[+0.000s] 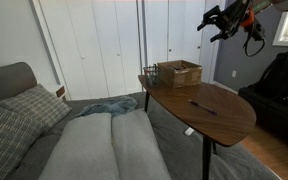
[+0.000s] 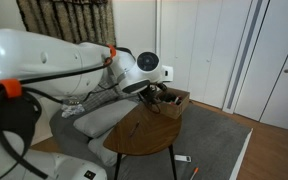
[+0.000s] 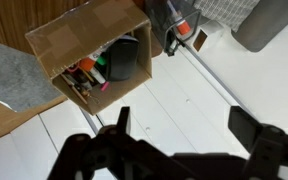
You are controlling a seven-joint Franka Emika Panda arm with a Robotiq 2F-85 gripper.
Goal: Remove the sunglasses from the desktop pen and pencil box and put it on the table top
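Observation:
The tan box point(image 1: 180, 72) stands at the far end of the oval reddish-brown table top point(image 1: 219, 118). In the wrist view the box point(image 3: 79, 40) is open toward me. It holds several pens and a dark blackish shape. My gripper point(image 1: 224, 20) hangs high in the air above and to one side of the box, well apart from it. In the wrist view its two dark fingers point(image 3: 184, 125) are spread wide with nothing between them. The box point(image 2: 171, 100) and table top point(image 2: 144, 140) also show in an exterior view, behind my arm.
A thin purple pen point(image 1: 202, 106) lies on the middle of the table. A dark wire container point(image 1: 149, 70) stands beside the box. A grey couch point(image 1: 94, 140) sits close to the table. White closet doors point(image 1: 114, 40) are behind it, and a black chair point(image 1: 279, 80) stands at the side.

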